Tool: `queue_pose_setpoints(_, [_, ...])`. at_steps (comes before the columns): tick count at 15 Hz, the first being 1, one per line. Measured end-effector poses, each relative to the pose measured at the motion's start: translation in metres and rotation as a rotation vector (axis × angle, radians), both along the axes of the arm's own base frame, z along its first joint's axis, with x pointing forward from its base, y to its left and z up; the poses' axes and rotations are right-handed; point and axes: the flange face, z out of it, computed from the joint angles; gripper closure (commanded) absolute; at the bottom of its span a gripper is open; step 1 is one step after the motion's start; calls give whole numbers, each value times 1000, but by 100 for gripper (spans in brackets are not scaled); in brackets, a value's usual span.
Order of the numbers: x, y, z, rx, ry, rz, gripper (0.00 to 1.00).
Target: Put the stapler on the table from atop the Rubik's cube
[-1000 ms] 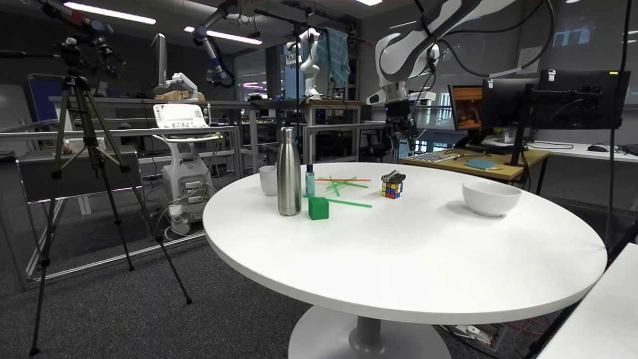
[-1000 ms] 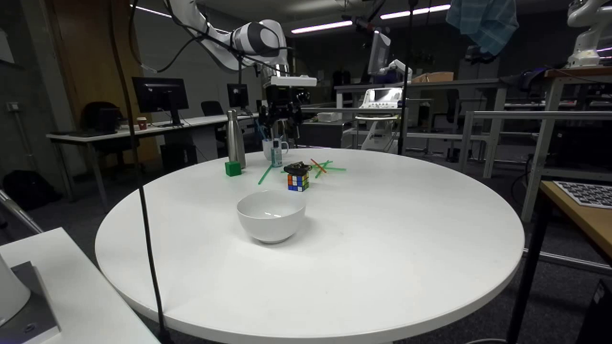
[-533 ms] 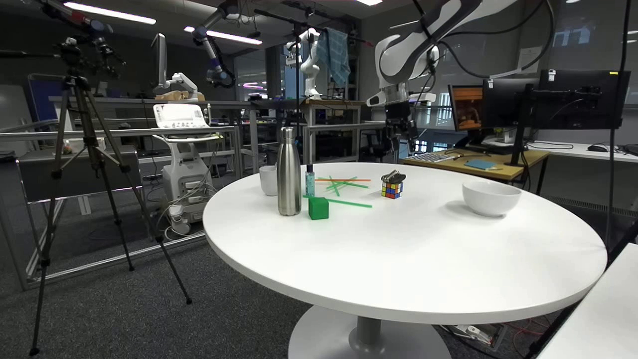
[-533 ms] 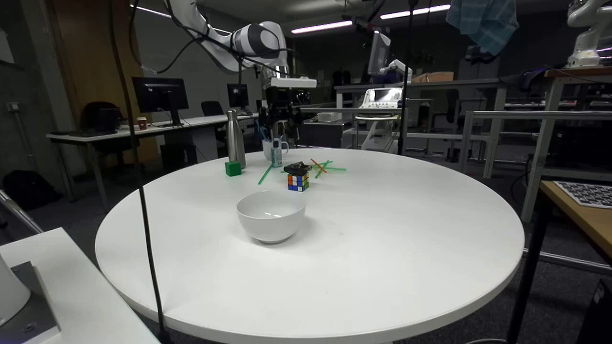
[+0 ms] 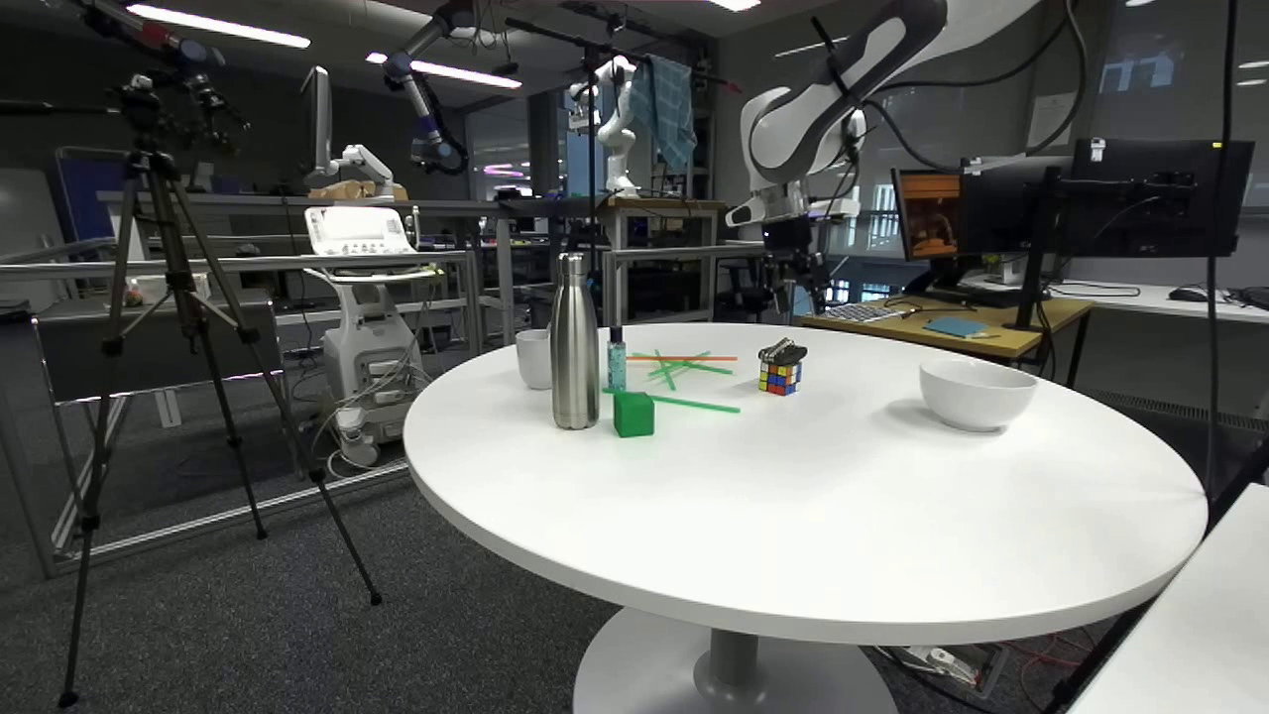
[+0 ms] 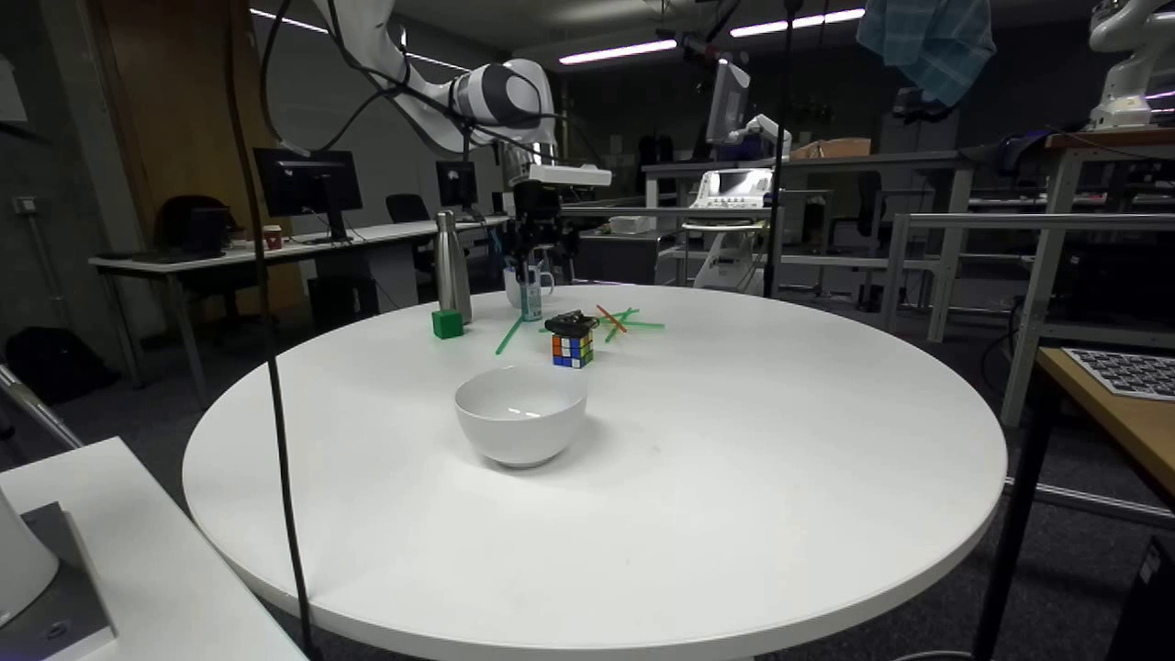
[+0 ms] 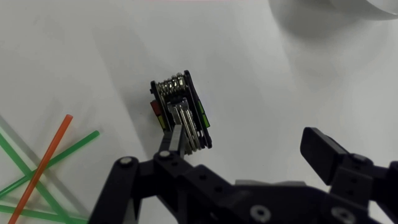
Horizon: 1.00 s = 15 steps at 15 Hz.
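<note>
Arm [image 6: 500, 92] and gripper [image 7: 244, 132] have come down a little since half a second ago, while the things on the table [image 5: 843, 535] keep their places. The fingers [image 7: 320, 152] stand wide apart, white table showing in the gap, above and clear of the black folding tool [image 7: 182, 109] that the task calls a stapler. That tool lies on the Rubik's cube [image 5: 780, 378], at twelve o'clock on the table in an exterior view.

Seen from the wrist, the finger at about seven o'clock covers the tool's lower end, and the tool hides most of the cube, leaving red, yellow and green slivers. Green and orange sticks [image 7: 42, 165] run out of that view at eight o'clock; the bowl [image 7: 370, 11] is cut off at two. Against dark clutter the fingers are hard to make out in both exterior views.

Tags [image 5: 1097, 150] on a monitor [image 5: 1140, 159] and a paper sheet [image 5: 1049, 114] on the wall are too small to read.

Smooth and round, the table stands on a pedestal [image 5: 732, 662] over dark grey carpet [image 5: 446, 615]. Around it are a tripod [image 5: 173, 233] at nine o'clock, another robot arm [image 5: 617, 134] at eleven and a wooden desk [image 5: 922, 335] at two.
</note>
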Motion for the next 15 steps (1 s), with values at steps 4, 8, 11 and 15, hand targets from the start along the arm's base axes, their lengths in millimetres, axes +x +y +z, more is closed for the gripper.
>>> queue_pose_setpoints(4, [8, 0, -6, 4, 5, 39, 0])
queue_pose_setpoints(8, [16, -1, -12, 6, 5, 61, 0])
queue_pose_setpoints(11, [23, -1, -18, 9, 5, 77, 0])
queue_pose_setpoints(15, [31, -1, -26, 10, 5, 91, 0])
